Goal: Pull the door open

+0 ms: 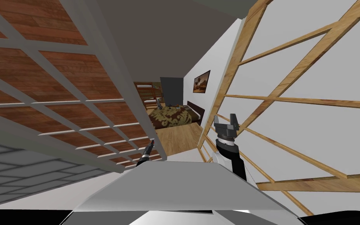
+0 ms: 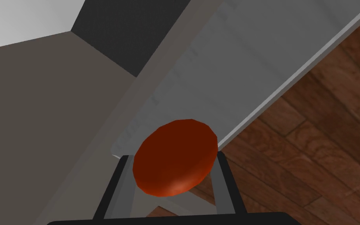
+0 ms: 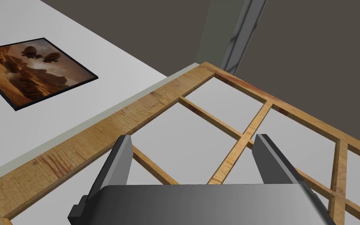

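The left claw (image 2: pixel 173 155) is clenched on the round red-orange knob (image 2: pixel 175 172), with one finger pressing each side of it. The knob sits on the grey stile of the door (image 2: pixel 234 70), a grey-barred door with red-brown wood panes that stands on my left in the head view. The right claw (image 3: pixel 193 136) is raised and released, its fingers spread wide and touching nothing, in front of a light wooden lattice (image 3: pixel 97 136).

Gap between door (image 1: pixel 70 66) and wooden lattice (image 1: pixel 230 78)
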Controlling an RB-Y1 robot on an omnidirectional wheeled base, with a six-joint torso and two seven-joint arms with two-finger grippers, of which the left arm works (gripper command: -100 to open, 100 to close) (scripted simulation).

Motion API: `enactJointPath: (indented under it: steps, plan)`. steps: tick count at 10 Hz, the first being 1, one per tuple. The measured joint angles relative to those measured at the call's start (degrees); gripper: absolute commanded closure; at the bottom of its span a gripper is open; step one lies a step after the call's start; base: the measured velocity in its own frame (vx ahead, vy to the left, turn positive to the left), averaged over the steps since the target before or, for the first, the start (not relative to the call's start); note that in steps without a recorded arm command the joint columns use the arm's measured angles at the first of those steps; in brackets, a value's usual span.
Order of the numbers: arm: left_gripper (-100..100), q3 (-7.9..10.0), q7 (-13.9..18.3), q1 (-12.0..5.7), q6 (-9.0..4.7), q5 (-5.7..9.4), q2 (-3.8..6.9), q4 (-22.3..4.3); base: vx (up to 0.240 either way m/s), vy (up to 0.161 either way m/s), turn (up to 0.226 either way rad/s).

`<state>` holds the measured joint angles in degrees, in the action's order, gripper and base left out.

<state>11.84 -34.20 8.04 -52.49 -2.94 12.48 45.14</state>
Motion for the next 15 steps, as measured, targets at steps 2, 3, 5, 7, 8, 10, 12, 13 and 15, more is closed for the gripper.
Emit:
enactJointPath:
  steps: [2, 3, 5, 7, 8, 10, 12, 13, 15]
  plan:
    - [100, -0.31, 2.5, -0.21, -0.15, 0.81, 0.12, -0.35, -0.048, 0.015, -0.059]
    - [100, -0.57, 4.11, -0.42, -0.19, 1.54, 0.31, -0.59, -0.04, 0.015, -0.035]
    - [100, -0.99, 6.99, -0.5, 0.0, 2.42, 0.44, -0.5, -0.035, 0.011, -0.035]
    - [100, -1.37, 9.52, -0.31, 0.24, 3.28, 0.48, -0.13, -0.051, 0.02, -0.066]
    - [100, -1.64, 11.1, -0.74, 0.11, 4.08, 0.63, -0.68, -0.041, 0.015, -0.04]
    - [100, -2.05, 13.9, -0.93, 0.14, 5.05, 0.75, -0.81, -0.04, 0.011, -0.041]
    - [100, -2.4, 16.47, -1.32, -0.13, 5.95, 0.95, -1.55, -0.033, 0.015, -0.04]
    - [100, -2.55, 17.55, -1.62, -0.25, 6.26, 1.04, -1.99, -0.045, 0.008, -0.053]
    - [100, -3.12, 20.6, -0.81, 0.82, 7.68, 1.15, -0.17, -0.053, 0.02, -0.066]
